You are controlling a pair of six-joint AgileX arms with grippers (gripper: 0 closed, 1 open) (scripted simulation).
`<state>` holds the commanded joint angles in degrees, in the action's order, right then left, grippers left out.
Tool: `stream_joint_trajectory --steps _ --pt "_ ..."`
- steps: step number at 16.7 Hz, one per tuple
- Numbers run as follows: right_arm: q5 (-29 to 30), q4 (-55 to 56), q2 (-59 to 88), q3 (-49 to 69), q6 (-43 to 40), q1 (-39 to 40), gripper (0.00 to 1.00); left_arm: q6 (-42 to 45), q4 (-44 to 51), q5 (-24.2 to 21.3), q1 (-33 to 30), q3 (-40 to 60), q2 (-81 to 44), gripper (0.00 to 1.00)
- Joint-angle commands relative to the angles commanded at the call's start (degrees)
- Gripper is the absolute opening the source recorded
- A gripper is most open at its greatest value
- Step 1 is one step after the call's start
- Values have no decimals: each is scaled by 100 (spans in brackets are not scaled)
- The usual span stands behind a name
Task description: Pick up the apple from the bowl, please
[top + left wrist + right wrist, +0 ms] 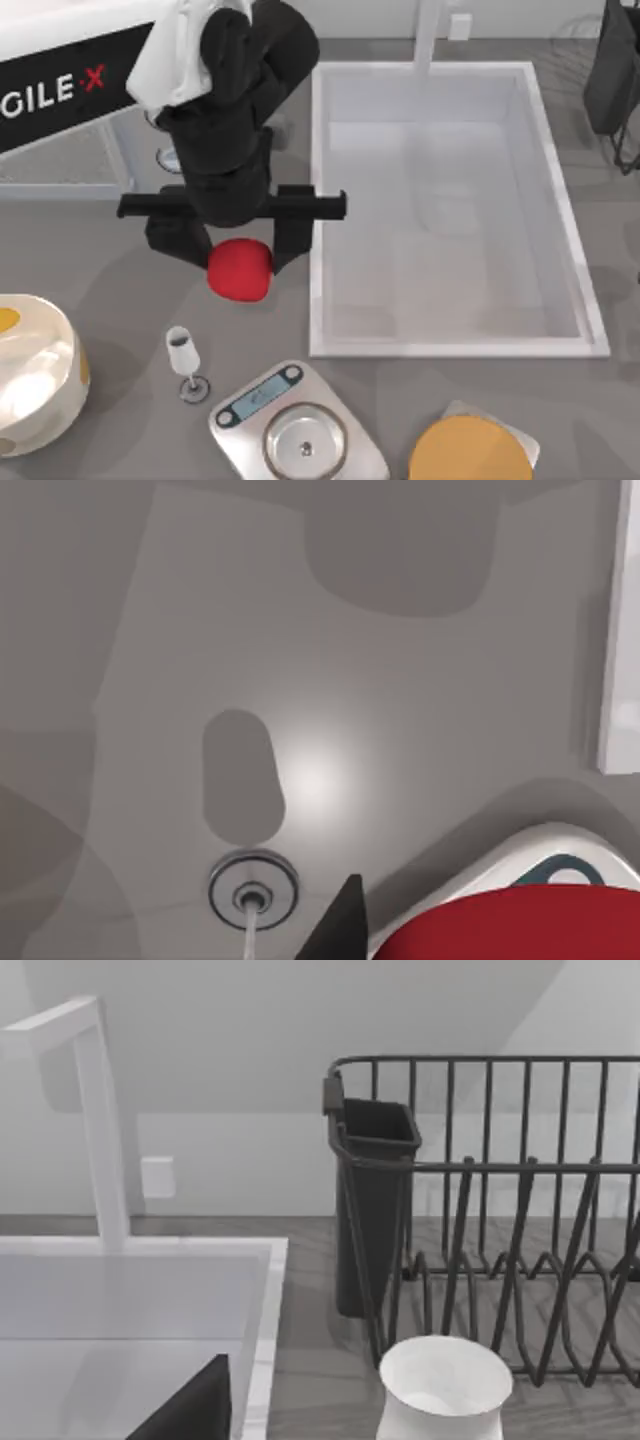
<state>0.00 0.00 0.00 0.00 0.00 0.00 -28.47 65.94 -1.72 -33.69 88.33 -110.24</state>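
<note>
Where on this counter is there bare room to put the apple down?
Free: the grey strip between the spotted cream bowl and the white sink, under the left gripper holding the bright-red apple. Crowded: the front, with wine glass, steel-pan scale, orange disc.

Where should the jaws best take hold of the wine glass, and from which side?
Grip the wine glass around its bowl, coming from above. It stands upright on a thin stem beside the kitchen scale, so the stem likely gives poorer hold.

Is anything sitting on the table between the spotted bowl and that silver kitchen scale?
Yes: in the top view a small wine glass stands between the bowl and the scale.
</note>
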Motion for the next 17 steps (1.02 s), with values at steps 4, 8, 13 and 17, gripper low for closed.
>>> stream_joint_trajectory --steps 4,8,13,17 --pt "0 0 0 0 0 0 100 -40 -882 75 155 -795 -88 0" --pt "0 0 0 0 0 0 100 -121 -1006 166 253 -1118 -103 0" --pt "0 0 0 0 0 0 100 -121 -1006 166 253 -1118 -103 15" --pt "0 0 0 0 0 0 100 -121 -1006 166 253 -1118 -103 45"
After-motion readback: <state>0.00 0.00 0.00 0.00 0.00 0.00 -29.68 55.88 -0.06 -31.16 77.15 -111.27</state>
